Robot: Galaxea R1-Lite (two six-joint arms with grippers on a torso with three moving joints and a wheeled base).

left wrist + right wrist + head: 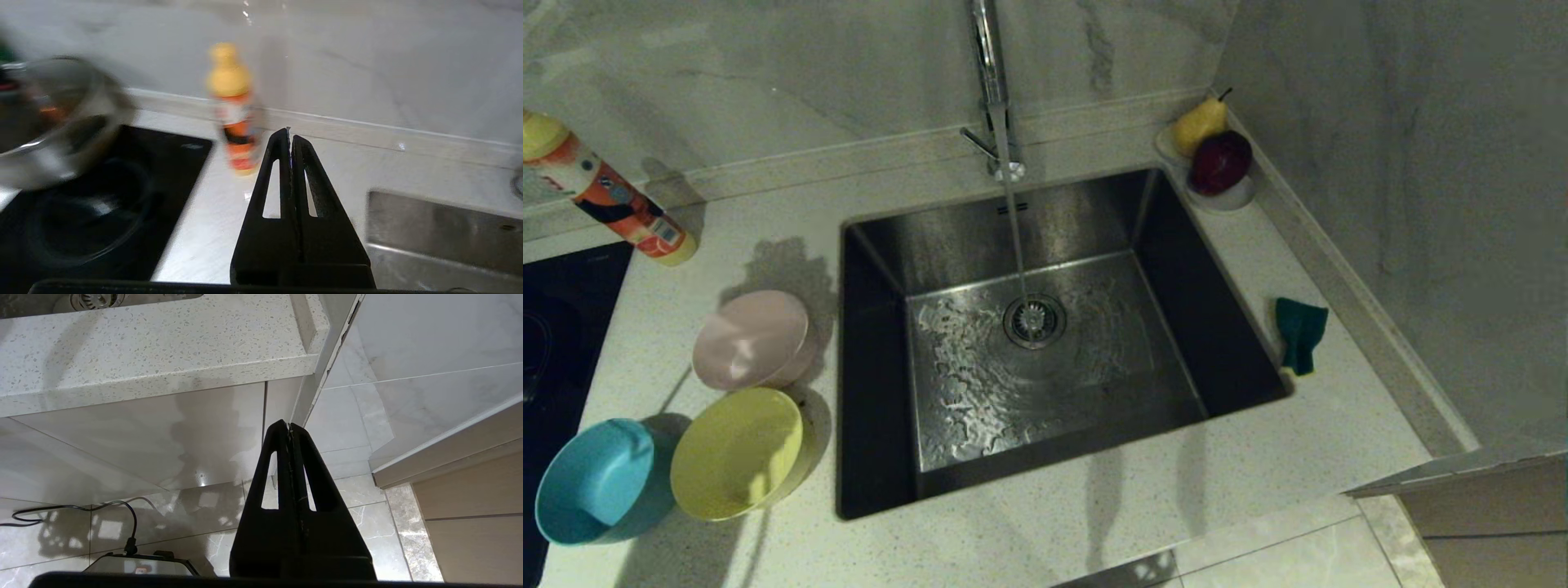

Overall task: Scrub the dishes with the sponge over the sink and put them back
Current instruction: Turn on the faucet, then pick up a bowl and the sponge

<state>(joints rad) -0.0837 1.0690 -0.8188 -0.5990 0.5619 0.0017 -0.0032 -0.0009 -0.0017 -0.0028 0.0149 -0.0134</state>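
1. Pale pink bowl (752, 339), yellow bowl (737, 452) and light blue bowl (598, 481).
2. Dark green sponge (1299, 333).
3. The bench (1045, 523) is white, finely speckled grey.
4. Steel-grey sink (882, 343).
5. Orange-and-white bottle (605, 196) with a yellow cap.
6. Yellow pear (1199, 124) and dark red apple (1219, 162).
7. Black cooktop (560, 310).

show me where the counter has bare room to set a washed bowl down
Bare counter runs along the front of the sink, and right of the sink between the sponge and the front edge. Left of the sink is crowded: pink bowl, yellow bowl and blue bowl sit close together. The back right corner holds the fruit dish.
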